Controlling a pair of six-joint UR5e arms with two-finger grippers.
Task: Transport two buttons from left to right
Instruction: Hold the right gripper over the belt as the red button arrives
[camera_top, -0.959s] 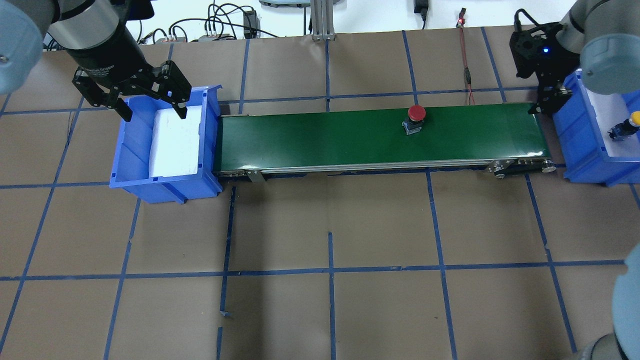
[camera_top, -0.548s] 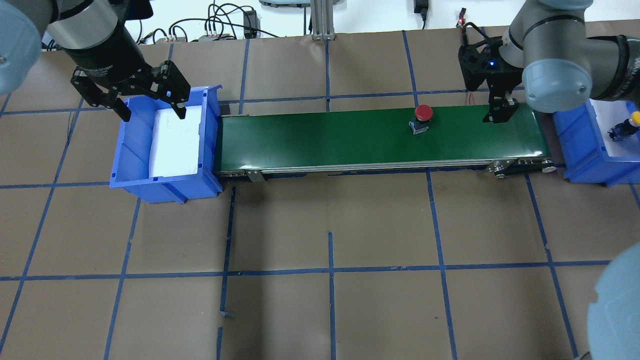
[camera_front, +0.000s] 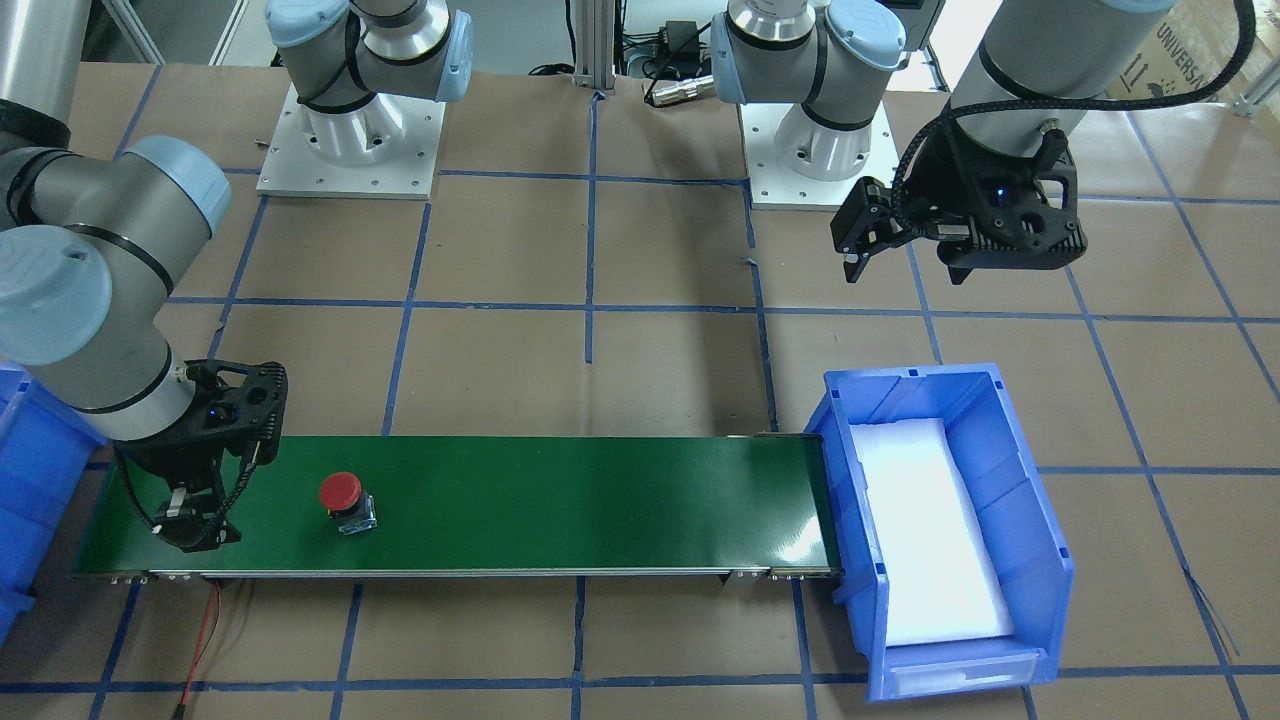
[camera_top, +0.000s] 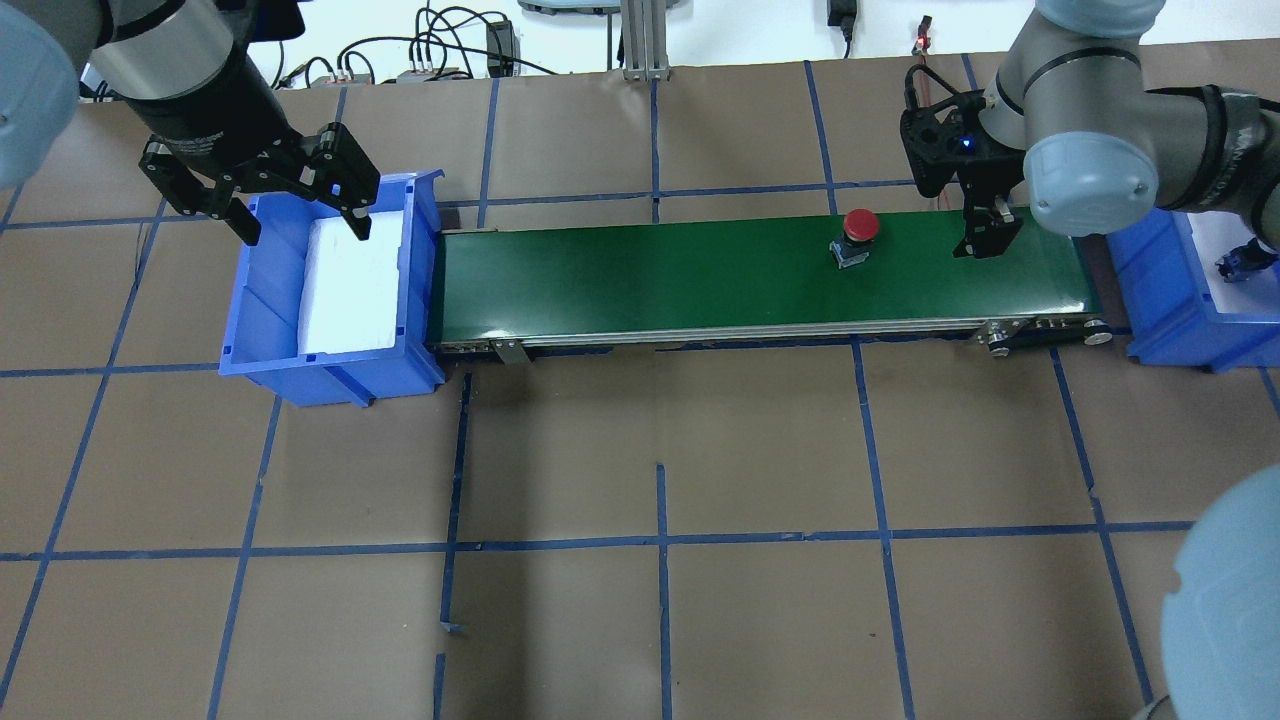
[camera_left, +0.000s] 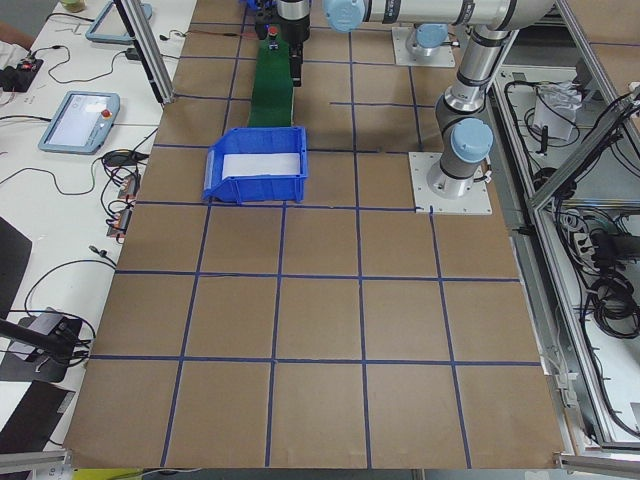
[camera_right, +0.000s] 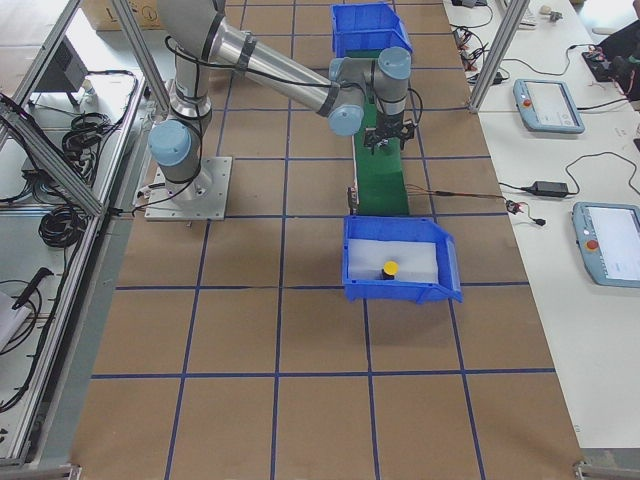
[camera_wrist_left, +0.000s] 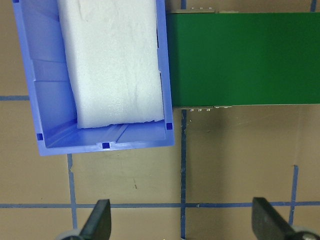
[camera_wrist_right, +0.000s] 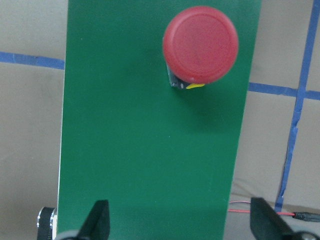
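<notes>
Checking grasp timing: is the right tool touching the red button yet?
Apart. The overhead view shows bare green belt between the right tool and the red button.

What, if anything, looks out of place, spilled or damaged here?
Nothing stands out. The red button stands upright on the belt, near one edge but fully on it. The yellow button sits in the right bin. Nothing is spilled or visibly damaged.

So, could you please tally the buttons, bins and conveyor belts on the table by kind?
Buttons: 2 (red button, yellow button)
Blue bins: 2 (left bin, right bin)
Conveyor belt: 1
Total: 5
</notes>
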